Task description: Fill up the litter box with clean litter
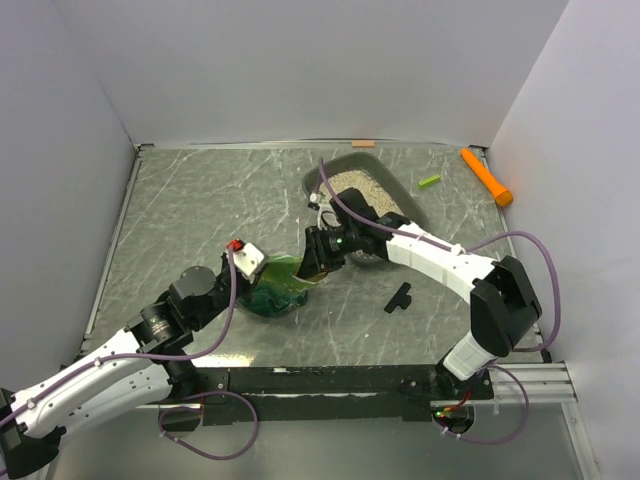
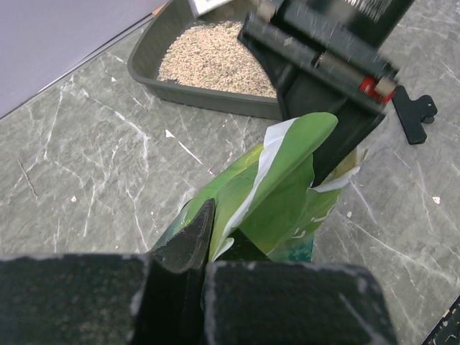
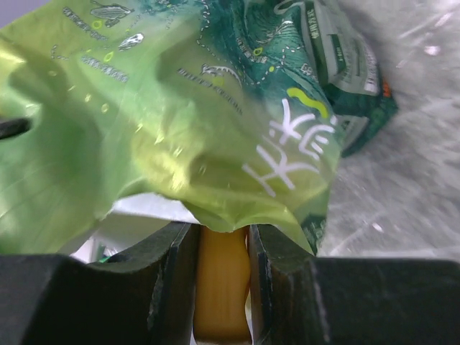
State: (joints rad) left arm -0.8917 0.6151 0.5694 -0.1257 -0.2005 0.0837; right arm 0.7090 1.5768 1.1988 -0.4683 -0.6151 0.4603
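Observation:
The dark grey litter box (image 1: 398, 190) sits at the back of the table, right of centre, with pale clean litter (image 1: 356, 185) lying in it. In the left wrist view the litter box (image 2: 147, 77) and its clean litter (image 2: 215, 59) are at the top. A crinkled green bag (image 1: 278, 288) stands in front of the box. My left gripper (image 2: 219, 231) is shut on the bag's (image 2: 280, 180) near edge. My right gripper (image 3: 223, 237) is shut on an orange-yellow scoop handle (image 3: 223, 287), which runs under the edge of the bag (image 3: 180, 122). The scoop's bowl is hidden.
A black clip (image 1: 400, 297) lies on the table right of the bag. At the back right lie an orange stick-shaped object (image 1: 487, 177) and a small green piece (image 1: 429, 181). Walls close the table on three sides.

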